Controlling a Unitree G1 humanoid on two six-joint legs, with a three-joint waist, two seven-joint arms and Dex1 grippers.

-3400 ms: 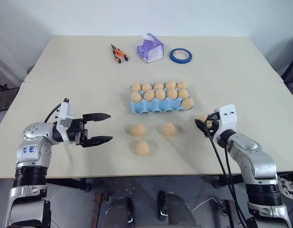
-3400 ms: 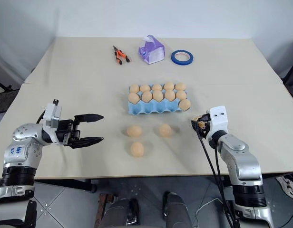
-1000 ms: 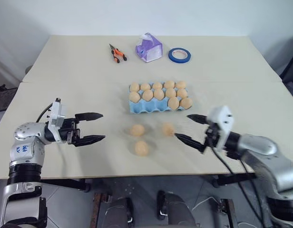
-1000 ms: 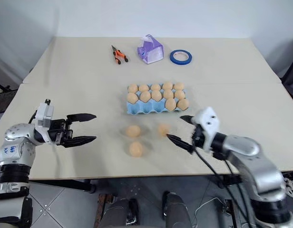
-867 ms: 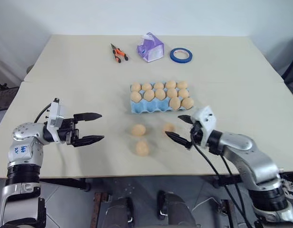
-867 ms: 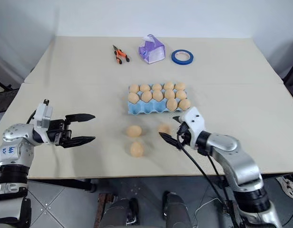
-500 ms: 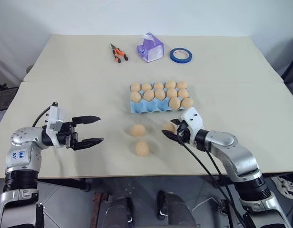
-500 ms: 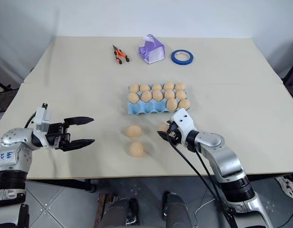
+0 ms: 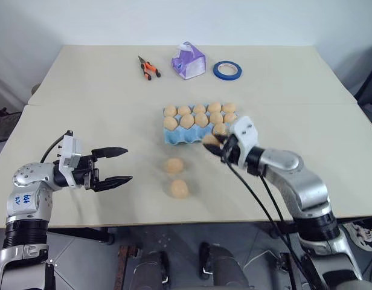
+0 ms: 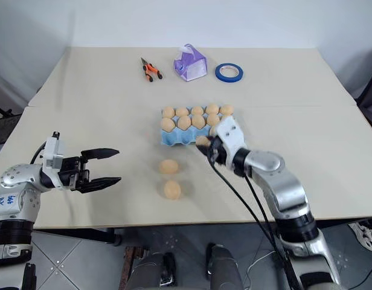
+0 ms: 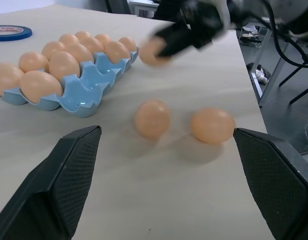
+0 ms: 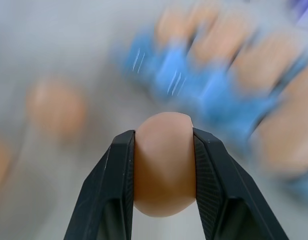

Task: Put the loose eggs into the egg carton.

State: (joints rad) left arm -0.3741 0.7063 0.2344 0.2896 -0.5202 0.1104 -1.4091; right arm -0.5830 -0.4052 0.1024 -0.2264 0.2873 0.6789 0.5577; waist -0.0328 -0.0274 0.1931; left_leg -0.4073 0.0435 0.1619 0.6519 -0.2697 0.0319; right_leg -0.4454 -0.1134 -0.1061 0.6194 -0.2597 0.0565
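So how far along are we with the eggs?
The back two rows of the egg carton look filled, though the right arm hides their right end. The right pincer is shut on one egg near the carton's front row. Two loose eggs are left on the table.

- both arms are chunky silver-grey metal with black joint rings
- white blocky housing on each wrist
- left gripper point(image 9: 116, 164) and right gripper point(image 12: 164, 165): long black tapered fingers
- black cables dangle off the right arm
- blue scribble on the left arm's shell
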